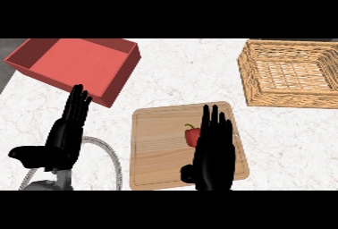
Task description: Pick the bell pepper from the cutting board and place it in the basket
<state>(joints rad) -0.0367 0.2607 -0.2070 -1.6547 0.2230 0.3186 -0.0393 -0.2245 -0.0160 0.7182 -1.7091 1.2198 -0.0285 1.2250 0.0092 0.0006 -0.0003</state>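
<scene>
A red bell pepper (191,134) with a green stem lies on the wooden cutting board (158,143) at the lower middle. My right hand (213,156) hovers over the board's right half with its fingers straight, open, and covers the pepper's right side. The woven wicker basket (247,80) stands at the upper right with nothing inside. My left hand (66,129) rests open at the lower left, fingers up, away from the board.
A red box (122,78) with low walls sits at the upper left. A grey curved cable (113,156) loops near my left forearm. The white marble counter (290,138) spreads between board and basket.
</scene>
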